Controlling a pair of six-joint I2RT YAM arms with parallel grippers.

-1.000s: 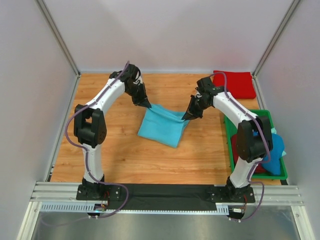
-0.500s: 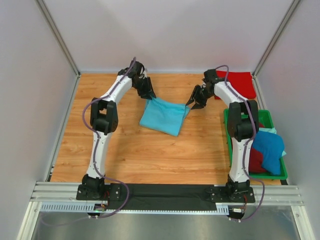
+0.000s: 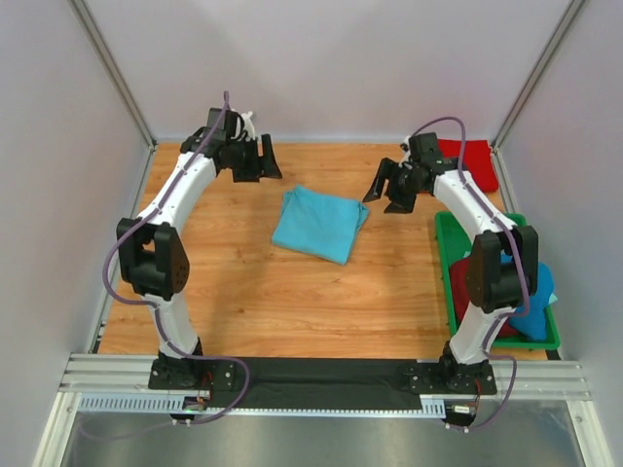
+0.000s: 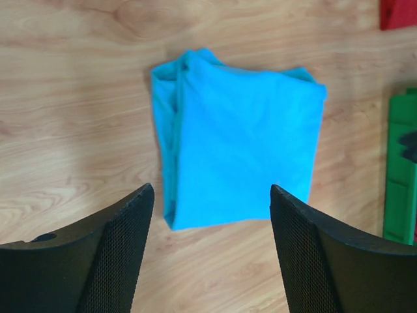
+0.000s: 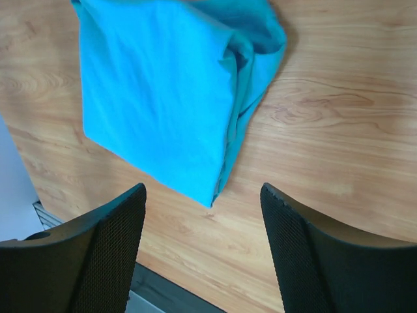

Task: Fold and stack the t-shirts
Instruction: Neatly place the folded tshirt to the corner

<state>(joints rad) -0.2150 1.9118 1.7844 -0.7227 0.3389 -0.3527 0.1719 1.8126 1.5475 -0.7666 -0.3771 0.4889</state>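
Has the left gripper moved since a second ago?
Yes. The left gripper has pulled back off the turquoise shirt, toward the far edge of the table, and now hangs open, clear of the cloth.

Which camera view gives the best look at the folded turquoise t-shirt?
The left wrist view: the turquoise t-shirt lies whole in frame, close, with its folded edges clear. The right wrist view is as close but crops one side. The top external view shows it whole but small.

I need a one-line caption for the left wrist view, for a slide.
Open left gripper hovers above the folded turquoise t-shirt on the wooden table, green tray at right edge.
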